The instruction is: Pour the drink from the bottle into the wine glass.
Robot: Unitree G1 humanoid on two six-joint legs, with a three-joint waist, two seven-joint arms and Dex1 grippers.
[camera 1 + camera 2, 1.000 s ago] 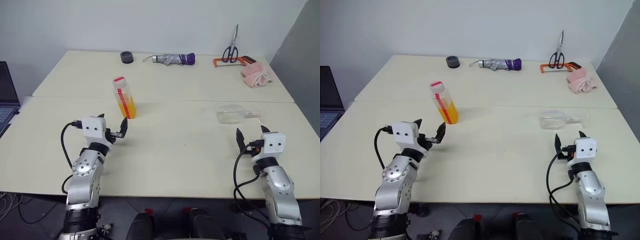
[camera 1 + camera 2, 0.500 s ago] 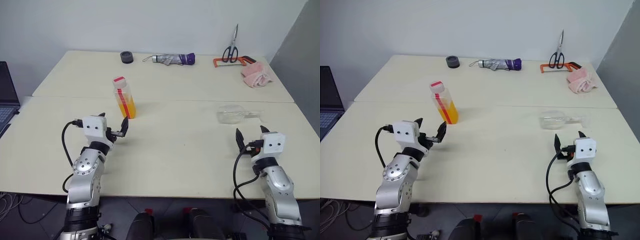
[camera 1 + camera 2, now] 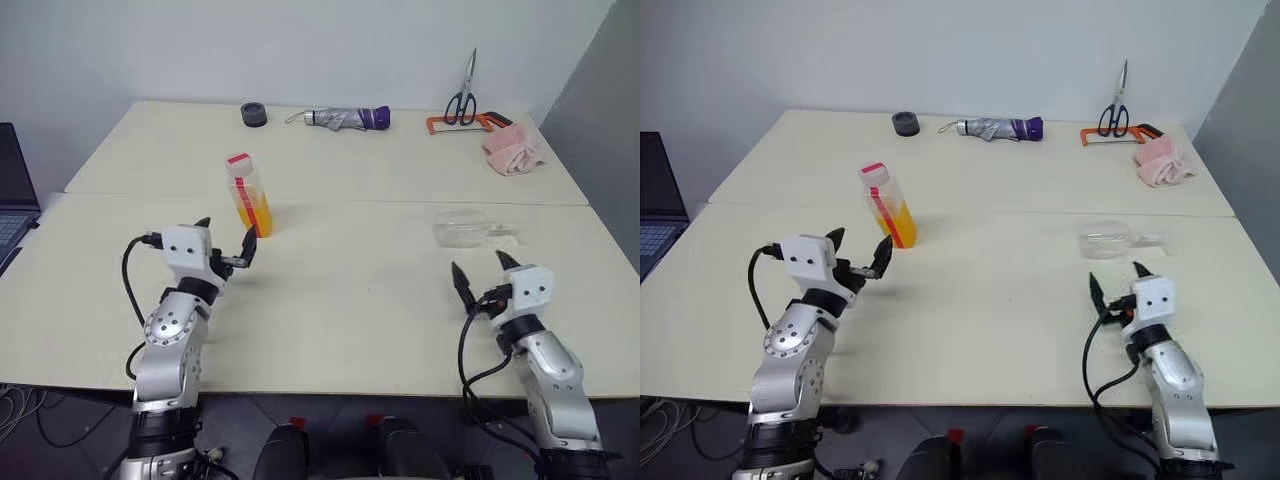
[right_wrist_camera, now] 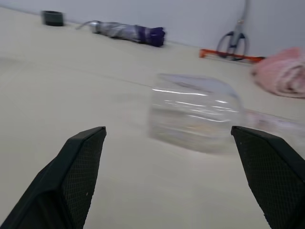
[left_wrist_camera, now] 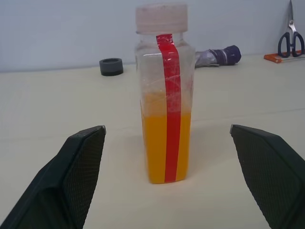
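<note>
The bottle (image 3: 248,195) stands upright on the table with a white cap and a red stripe, and the orange drink (image 5: 164,148) fills about its lower half. My left gripper (image 3: 228,240) is open just short of it, with the bottle centred between its fingers (image 5: 76,167) and untouched. The wine glass (image 3: 470,228) lies on its side at the right, its bowl (image 4: 195,112) in front of my right gripper (image 3: 480,268). That gripper is open, holds nothing and stays short of the glass.
Along the far edge lie a black tape roll (image 3: 254,114), a folded umbrella (image 3: 345,118), scissors (image 3: 461,95), an orange saw (image 3: 462,123) and a pink cloth (image 3: 512,150). A laptop (image 3: 12,190) sits at the far left. A seam (image 3: 350,199) joins the two tables.
My right gripper has swung leftward and turned toward the lying glass. The left gripper has stayed nearly still in front of the bottle. Both remain open.
</note>
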